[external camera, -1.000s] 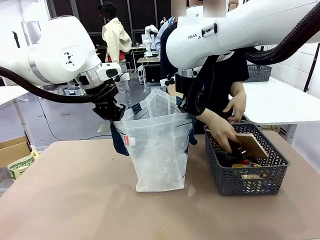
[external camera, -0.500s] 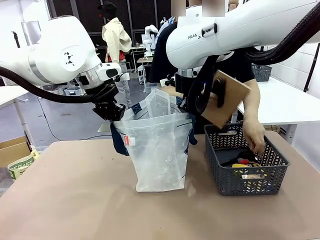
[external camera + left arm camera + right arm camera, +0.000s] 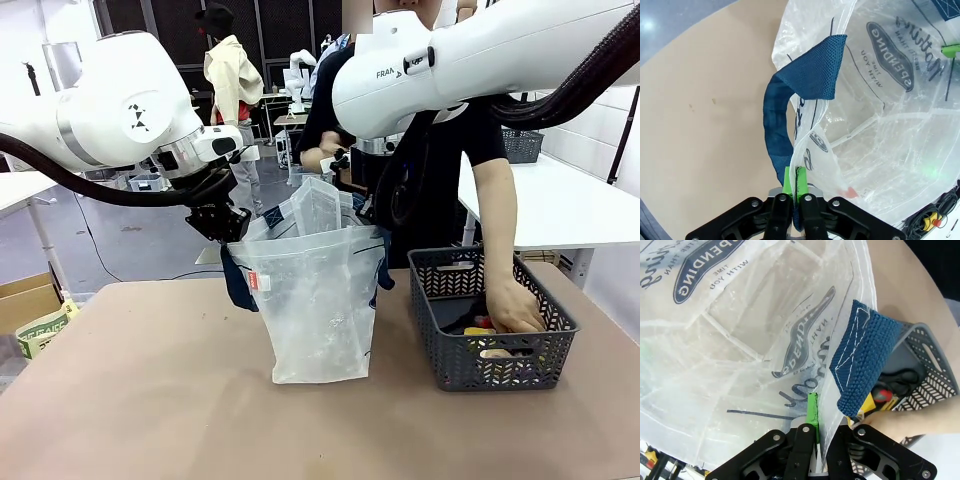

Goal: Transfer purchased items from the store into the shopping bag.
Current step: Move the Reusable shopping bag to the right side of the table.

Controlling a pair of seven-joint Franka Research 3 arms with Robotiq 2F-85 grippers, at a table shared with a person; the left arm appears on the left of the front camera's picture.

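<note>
Beside one basket (image 3: 497,372), left gripper (image 3: 794,176) and right gripper (image 3: 818,414) pinch one bag (image 3: 315,300).

shopping bag (image 3: 315,300) mouth: open from above | store basket (image 3: 500,372): person's hand (image 3: 515,308) inside, blocks entry | gap between: free

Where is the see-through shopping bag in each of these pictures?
Front view: the shopping bag stands in the middle of the table, left of the grey basket.
Left wrist view: it fills the right side.
Right wrist view: it covers the left and middle.
Shared landmark: its navy strap handles.
</note>
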